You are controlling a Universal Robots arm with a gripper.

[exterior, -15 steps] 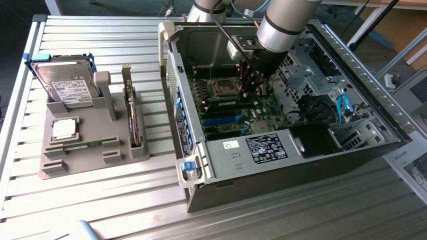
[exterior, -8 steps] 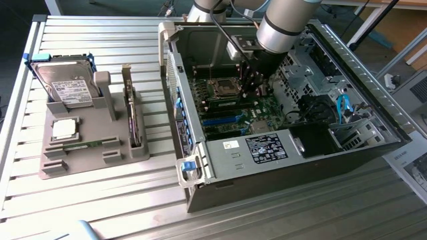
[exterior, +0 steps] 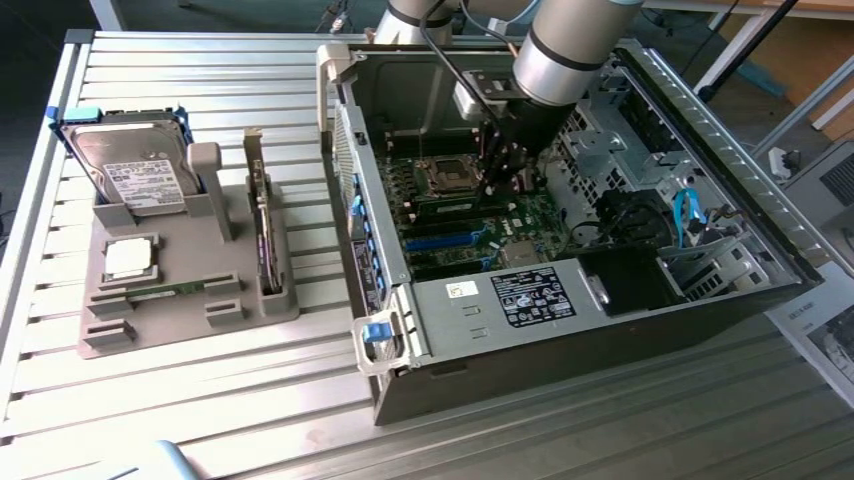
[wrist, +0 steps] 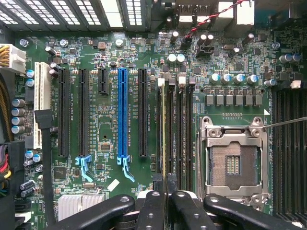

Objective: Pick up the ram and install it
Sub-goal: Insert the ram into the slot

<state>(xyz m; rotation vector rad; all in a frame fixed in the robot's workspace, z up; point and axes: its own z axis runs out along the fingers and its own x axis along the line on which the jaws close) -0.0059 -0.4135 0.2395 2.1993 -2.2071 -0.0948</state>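
On the left of the exterior view, a gray holder [exterior: 134, 335] sits on the surface [exterior: 200, 410]. A hard drive [exterior: 134, 175] stands in it and a second green stick [exterior: 171, 290] lies in it. To the right is the open computer case [exterior: 561, 350]. Inside it, the claw [wrist: 165, 191] is pinching the ram [wrist: 164, 129]. The ram stands on its thin edge among the long black slots, near the empty chip socket [wrist: 233, 163].

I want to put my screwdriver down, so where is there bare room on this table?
In the exterior view, bare table slats run along the bottom, below the gray holder and the computer case, and above the holder. Crowded: inside the case, where the gripper sits over the motherboard.
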